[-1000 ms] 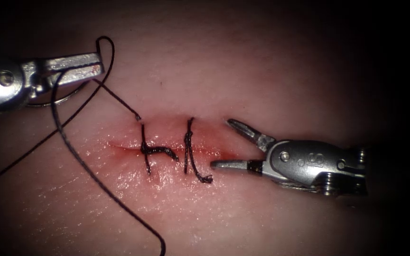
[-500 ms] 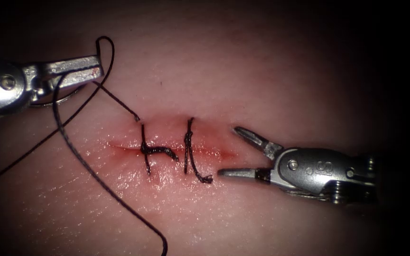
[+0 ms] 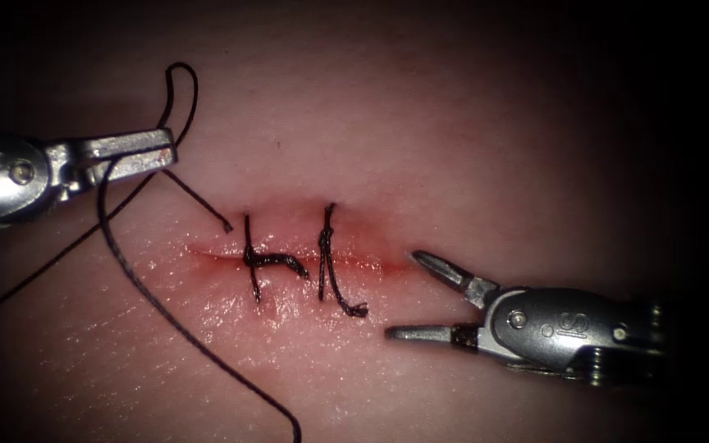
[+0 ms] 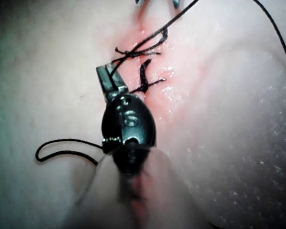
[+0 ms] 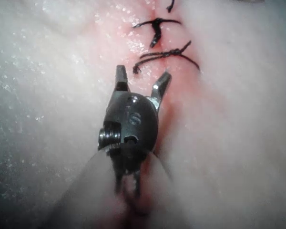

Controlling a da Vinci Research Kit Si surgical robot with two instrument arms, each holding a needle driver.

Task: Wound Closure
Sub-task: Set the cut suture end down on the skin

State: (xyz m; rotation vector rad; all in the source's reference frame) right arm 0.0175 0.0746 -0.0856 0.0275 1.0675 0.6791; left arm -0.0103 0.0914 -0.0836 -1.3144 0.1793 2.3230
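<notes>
The tissue [image 3: 453,123] has a horizontal cut [image 3: 371,264] wet with red fluid, crossed by two dark stitches [image 3: 249,258] [image 3: 324,254]. My left tool [image 3: 170,152] lies left of the cut with its jaws shut on the thread [image 3: 137,275]. A short tail [image 3: 203,205] runs from its tips toward the left stitch and ends free on the surface. The left wrist view shows the same hold, jaws [image 4: 107,78] closed on thread [image 4: 148,40]. My right tool [image 3: 404,295] sits at the cut's right end, open and holding nothing, as the right wrist view [image 5: 143,74] confirms. I cannot make out the needle.
A thread loop [image 3: 180,78] rises above the left tool. One long strand sweeps down across the near tissue to the lower edge [image 3: 293,427], and another trails off to the left [image 3: 18,295]. A cut thread end [image 3: 354,312] curls below the right stitch.
The left tool has dropped lower and the short tail's end slid down with it. The right tool has backed away to the lower right, still open.
</notes>
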